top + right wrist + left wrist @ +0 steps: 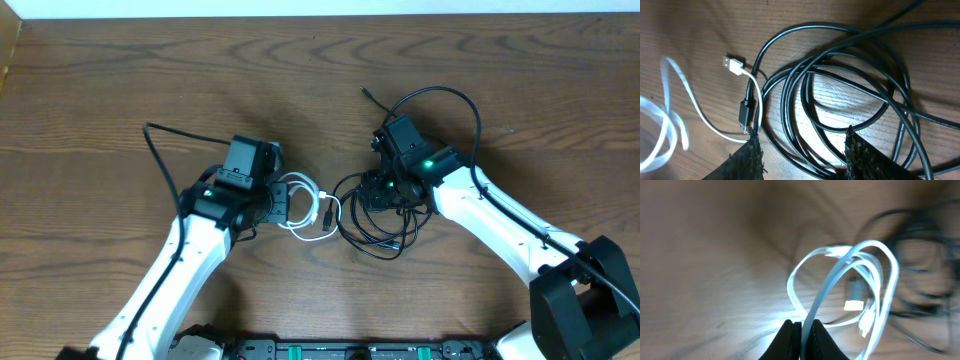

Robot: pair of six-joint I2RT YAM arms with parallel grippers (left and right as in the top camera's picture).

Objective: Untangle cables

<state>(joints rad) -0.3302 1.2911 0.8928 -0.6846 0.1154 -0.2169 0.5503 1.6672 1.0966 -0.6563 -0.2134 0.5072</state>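
A white cable (322, 234) hangs in loops over the table's middle, and its USB plug (732, 64) shows in the right wrist view. My left gripper (288, 205) is shut on one strand of the white cable (860, 265), which rises from between the fingertips (802, 330). To the right lies a tangle of black cables (372, 242) in overlapping loops. My right gripper (385, 195) is open just above them. Several black strands (810, 115) run between its fingertips (802, 145), and a black plug (746, 112) lies by the left finger.
The wooden table (100, 80) is bare at the back and left. A black wire (160, 160) arcs from my left arm and another (450, 92) loops over my right arm. The black tangle shows blurred at the right of the left wrist view (927, 260).
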